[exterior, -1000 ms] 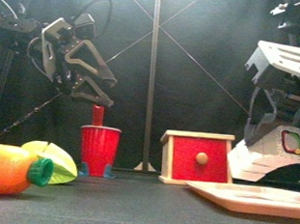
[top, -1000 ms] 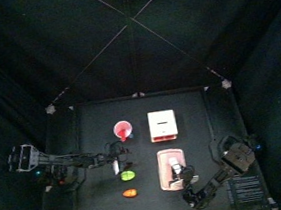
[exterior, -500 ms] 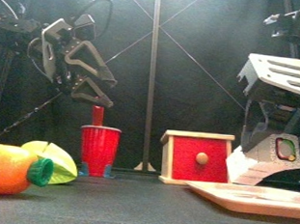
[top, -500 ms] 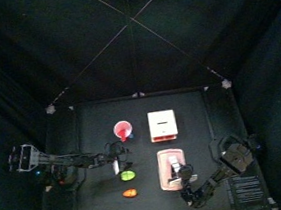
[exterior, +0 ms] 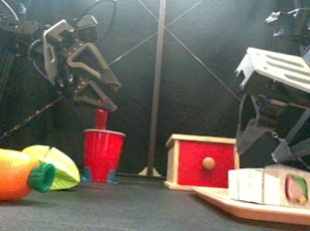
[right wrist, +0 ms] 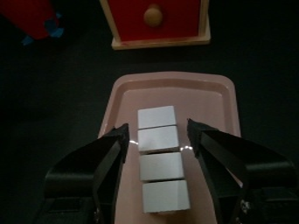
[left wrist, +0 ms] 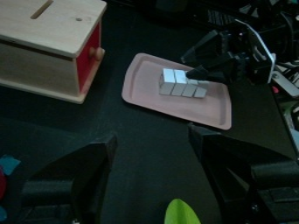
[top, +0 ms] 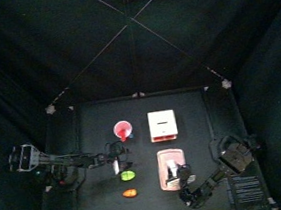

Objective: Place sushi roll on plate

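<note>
Already the sushi roll [right wrist: 160,162], a row of whitish blocks, is seen lying on the plate [right wrist: 216,114], its long axis along the plate's length. The right gripper [right wrist: 163,144] is held just above it with jaws apart, gripping nothing; the left gripper [left wrist: 158,166], also apart, is parked well off. No writing can be read.

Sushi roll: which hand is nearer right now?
Right. The right hand hangs just above the sushi roll on the plate, jaws open. The left hand hangs across the table, near the red cup.
</note>
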`<act>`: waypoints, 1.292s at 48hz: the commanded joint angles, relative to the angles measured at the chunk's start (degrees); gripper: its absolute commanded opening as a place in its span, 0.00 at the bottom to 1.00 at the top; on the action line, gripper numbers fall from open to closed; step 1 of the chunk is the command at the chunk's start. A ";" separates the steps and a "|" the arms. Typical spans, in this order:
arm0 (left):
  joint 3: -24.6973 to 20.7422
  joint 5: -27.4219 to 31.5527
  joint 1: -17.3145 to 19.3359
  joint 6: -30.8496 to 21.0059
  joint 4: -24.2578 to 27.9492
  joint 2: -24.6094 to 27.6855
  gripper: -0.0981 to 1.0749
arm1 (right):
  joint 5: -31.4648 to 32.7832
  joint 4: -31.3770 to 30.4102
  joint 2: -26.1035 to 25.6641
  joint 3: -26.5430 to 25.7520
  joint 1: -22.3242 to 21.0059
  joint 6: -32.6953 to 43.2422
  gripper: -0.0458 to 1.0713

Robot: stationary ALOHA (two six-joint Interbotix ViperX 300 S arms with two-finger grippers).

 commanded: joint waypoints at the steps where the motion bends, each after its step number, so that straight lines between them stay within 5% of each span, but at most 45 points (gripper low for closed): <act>1: -0.62 -0.44 0.18 0.09 0.00 -0.09 0.91 | -0.18 -0.35 -1.23 -0.88 -0.26 0.62 0.83; 62: -0.62 -0.35 0.44 0.09 0.00 -0.18 0.91 | -5.27 3.25 -0.53 -1.49 0.09 0.70 0.83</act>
